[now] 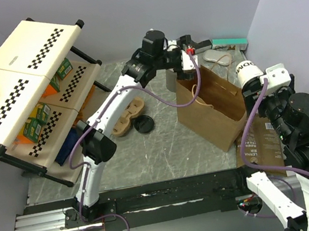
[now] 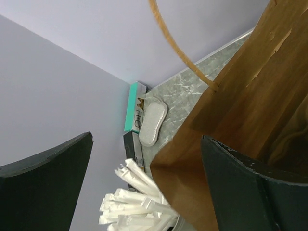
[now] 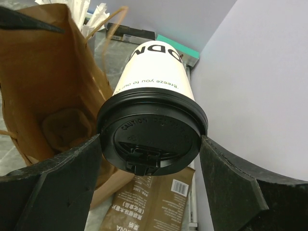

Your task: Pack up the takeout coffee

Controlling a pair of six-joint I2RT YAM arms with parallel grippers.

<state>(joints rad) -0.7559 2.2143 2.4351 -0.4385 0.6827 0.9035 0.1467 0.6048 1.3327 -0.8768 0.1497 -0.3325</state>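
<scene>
The takeout coffee, a white paper cup with a black lid, lies on its side in the air just right of the brown paper bag. My right gripper is shut on it, its fingers pressing the lid's rim from both sides. The bag stands open beside the cup. My left gripper hangs open at the bag's far rim. In the left wrist view the bag's edge sits between the spread jaws of the left gripper, unclamped.
A dark cup of white sticks stands behind the bag. A brown pulp carrier and a loose black lid lie left of it. A shelf rack fills the left. A flat folded bag lies right.
</scene>
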